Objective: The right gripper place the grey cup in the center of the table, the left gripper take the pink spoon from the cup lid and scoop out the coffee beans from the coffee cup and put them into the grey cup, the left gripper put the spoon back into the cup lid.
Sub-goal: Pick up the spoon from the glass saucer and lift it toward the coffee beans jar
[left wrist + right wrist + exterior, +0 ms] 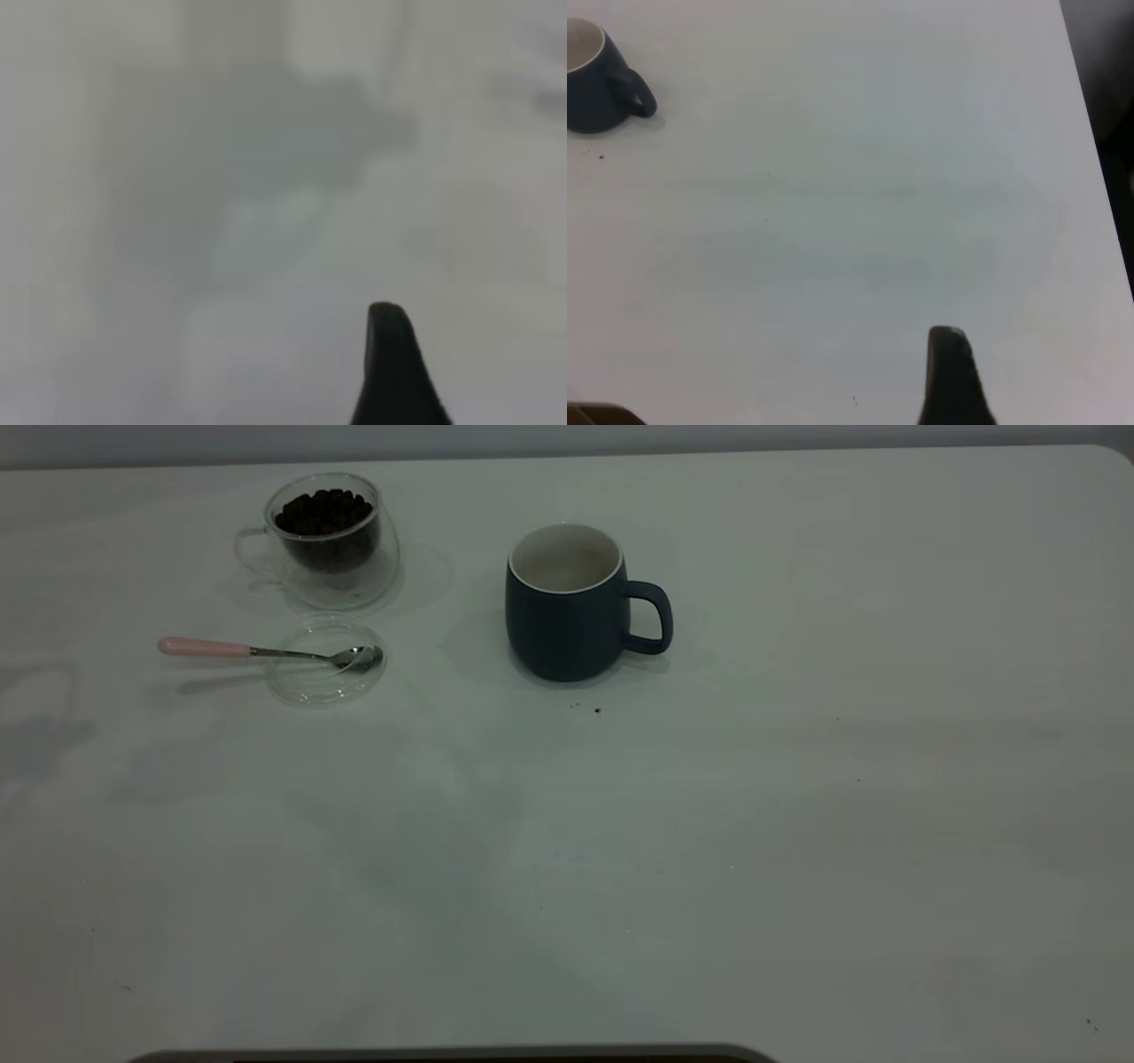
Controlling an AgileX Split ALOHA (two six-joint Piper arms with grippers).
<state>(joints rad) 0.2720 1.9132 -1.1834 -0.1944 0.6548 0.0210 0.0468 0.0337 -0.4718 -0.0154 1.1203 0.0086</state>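
The grey cup [567,615], dark with a pale inside and its handle pointing right, stands upright near the middle of the table's far half; it also shows far off in the right wrist view [589,75]. A clear glass coffee cup [328,536] holding dark coffee beans stands at the far left. In front of it lies the clear cup lid [323,677], and the pink spoon [266,649] rests with its bowl in the lid and its pink handle sticking out left. Neither arm appears in the exterior view. My left gripper [390,372] and right gripper [950,381] each show only a dark tip over bare table.
A few dark crumbs [596,710] lie just in front of the grey cup. The white table [709,868] stretches wide toward the near side. Its edge [1090,133] runs beside a dark floor in the right wrist view.
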